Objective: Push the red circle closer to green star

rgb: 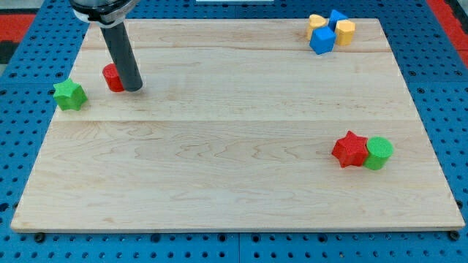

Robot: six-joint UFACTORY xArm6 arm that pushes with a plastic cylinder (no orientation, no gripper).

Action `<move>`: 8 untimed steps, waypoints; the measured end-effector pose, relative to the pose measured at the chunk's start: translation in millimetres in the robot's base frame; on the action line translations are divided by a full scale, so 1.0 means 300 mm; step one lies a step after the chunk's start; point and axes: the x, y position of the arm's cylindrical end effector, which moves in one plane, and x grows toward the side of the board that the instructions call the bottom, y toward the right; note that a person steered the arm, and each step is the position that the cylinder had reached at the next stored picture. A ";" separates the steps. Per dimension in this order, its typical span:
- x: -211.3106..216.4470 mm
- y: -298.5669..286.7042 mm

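Surface: pale wooden board [234, 168] made of joined planks, grain running left to right, lay flat and filled most of the view.
Surround: blue perforated panel [446, 88] framed the board on all sides; red patches [18, 22] showed at the far left and far right corners.
Rod: my tip [133, 88] stood on the board in the far left part, the dark rod rising up and slightly left out of the view's top.
End effector state: plain rod with nothing that opens or closes; it held nothing and only pressed sideways against a block.
Red circle [112, 77]: sat just left of my tip, touching the rod, partly hidden behind it.
Green star [69, 95]: lay at the board's left edge, left of and a little nearer than the red circle, close to it but apart.
Far right cluster: two blue blocks [322, 39] and two yellow blocks [344, 32] huddled together near the far right corner, exact shapes hard to make out.
Near right pair: red star [351, 149] and green cylinder [378, 153] side by side and touching, the green one to the right.
Spacing: both right-hand groups stood well apart from my tip.
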 end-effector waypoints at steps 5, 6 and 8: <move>-0.257 -0.182; -0.260 -0.226; -0.252 -0.286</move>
